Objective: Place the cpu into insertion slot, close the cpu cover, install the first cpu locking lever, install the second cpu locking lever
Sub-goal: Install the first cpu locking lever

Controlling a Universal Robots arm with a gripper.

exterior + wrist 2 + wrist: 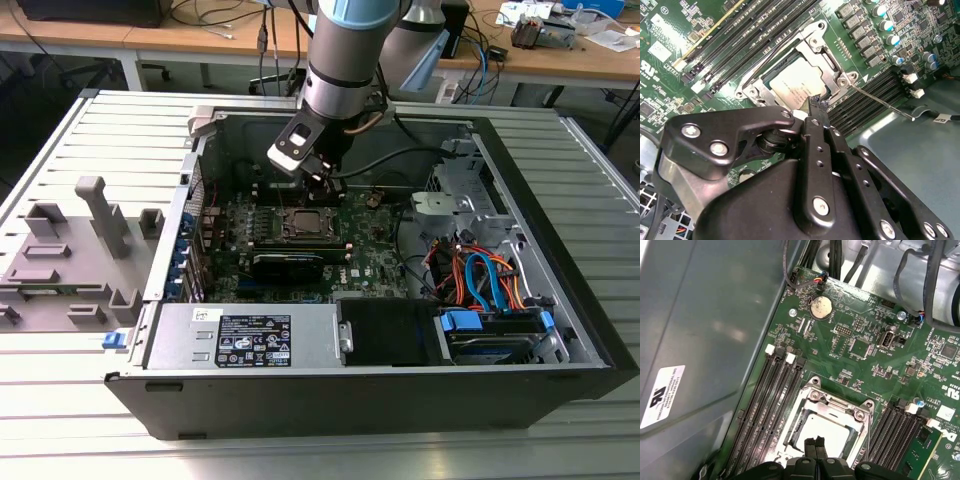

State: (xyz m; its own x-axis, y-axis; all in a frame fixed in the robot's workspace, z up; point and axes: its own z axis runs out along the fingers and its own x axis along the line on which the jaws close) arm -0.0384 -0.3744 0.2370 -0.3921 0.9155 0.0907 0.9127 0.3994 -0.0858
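The cpu [792, 87] lies flat in the insertion slot [303, 224], its silver-grey top showing in both wrist views [832, 432]. The cpu cover [829, 75] is down over it as a silver frame [837, 407]. One thin locking lever [882, 102] sticks out sideways from a corner of the socket over the memory slots. My gripper [818, 104] hangs just above the socket's edge, fingers pressed together with nothing between them [813, 444]. In the exterior view the gripper [326, 186] sits over the back of the motherboard.
The open computer case [560, 330] surrounds the board; its wall is close to the gripper. Black memory slots [767, 405] flank the socket. A black expansion card [288, 262] lies in front, cables and drives [480, 285] on the exterior view's right. Grey fixtures [70, 250] stand outside.
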